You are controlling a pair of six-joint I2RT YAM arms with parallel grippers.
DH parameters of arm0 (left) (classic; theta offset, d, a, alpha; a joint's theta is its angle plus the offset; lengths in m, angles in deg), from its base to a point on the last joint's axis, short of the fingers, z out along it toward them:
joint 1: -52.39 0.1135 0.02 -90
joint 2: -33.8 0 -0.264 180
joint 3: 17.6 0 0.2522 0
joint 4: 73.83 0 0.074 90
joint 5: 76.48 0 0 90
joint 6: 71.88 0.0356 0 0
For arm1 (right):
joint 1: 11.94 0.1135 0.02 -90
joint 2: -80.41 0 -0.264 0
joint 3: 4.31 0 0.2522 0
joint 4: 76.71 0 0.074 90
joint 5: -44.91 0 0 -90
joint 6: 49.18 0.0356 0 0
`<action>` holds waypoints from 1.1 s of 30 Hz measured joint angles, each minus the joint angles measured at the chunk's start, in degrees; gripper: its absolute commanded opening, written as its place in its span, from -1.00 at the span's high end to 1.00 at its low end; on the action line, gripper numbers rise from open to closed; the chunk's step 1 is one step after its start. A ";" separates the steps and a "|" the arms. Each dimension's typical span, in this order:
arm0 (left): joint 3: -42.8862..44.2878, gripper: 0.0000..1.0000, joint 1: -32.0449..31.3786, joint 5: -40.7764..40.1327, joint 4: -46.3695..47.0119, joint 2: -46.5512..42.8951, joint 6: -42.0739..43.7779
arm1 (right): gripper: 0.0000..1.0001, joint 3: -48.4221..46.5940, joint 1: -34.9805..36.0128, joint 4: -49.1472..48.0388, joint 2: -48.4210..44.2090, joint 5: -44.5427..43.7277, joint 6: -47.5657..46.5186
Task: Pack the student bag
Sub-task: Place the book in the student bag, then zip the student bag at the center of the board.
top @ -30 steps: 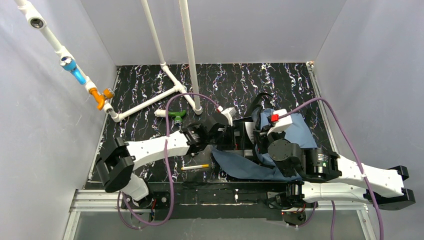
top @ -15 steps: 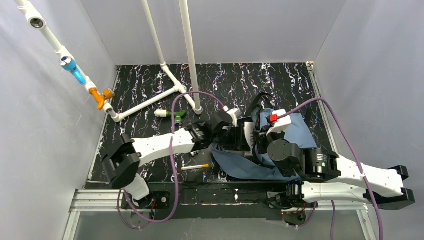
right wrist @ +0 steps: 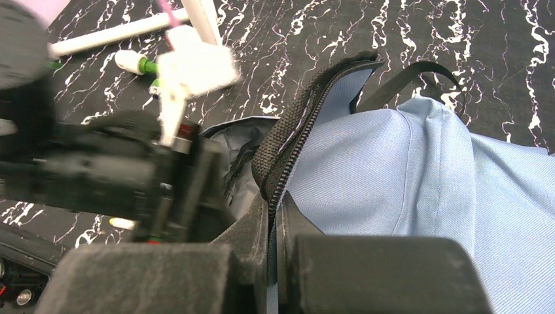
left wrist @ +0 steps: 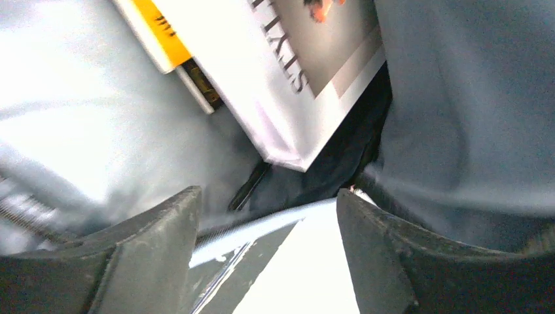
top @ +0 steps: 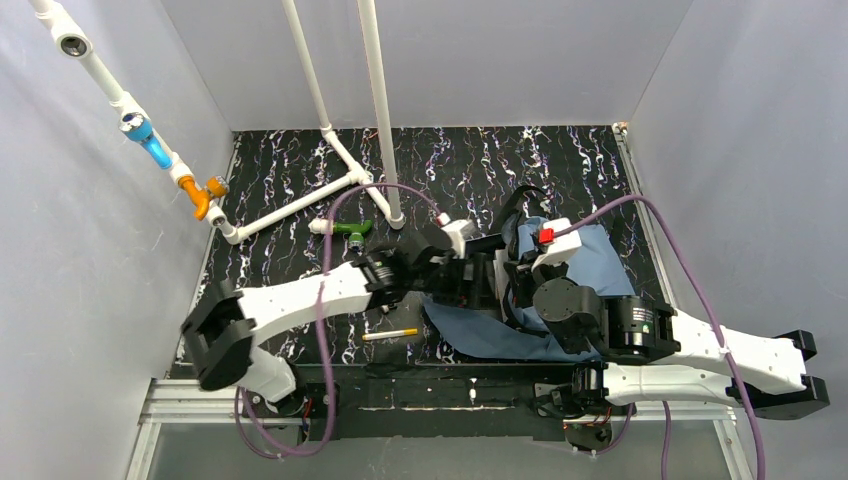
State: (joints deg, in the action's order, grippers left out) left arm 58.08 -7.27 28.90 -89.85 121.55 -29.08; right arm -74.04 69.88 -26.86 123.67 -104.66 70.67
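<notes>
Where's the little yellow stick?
In the top view, the stick lies on the table near its front edge, just left of the bag, on the near side of the left arm.

The left claw point(top: 488, 270) sits in the open mouth of the student bag point(top: 605, 262).

Inside student bag point(top: 600, 262) — books point(left wrist: 288, 72) ahead, dark gap point(left wrist: 340, 154) beside.

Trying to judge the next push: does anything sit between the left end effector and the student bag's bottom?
Yes. A white book lies tilted inside the student bag, ahead of the left end effector, a yellow-spined book beside it. The right end effector pinches the zipper edge, holding the mouth open.
</notes>
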 measured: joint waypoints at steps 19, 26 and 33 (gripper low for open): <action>-21.11 -0.44 -21.24 -24.22 9.22 -34.12 28.94 | 0.85 -5.16 -0.04 6.47 7.72 7.30 4.17; -21.20 -0.44 -23.67 -27.39 14.47 -30.16 33.83 | 0.45 -8.83 -0.17 10.62 15.21 12.07 5.99; -28.22 -0.53 -24.15 -29.70 16.17 -44.15 31.19 | -0.53 -14.01 -6.78 11.15 27.96 25.27 7.37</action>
State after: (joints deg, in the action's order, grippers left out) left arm 29.86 -31.42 -0.80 -73.68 77.39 2.11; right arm -88.05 63.10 -15.71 151.63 -79.39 78.03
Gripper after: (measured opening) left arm 0.753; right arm 0.566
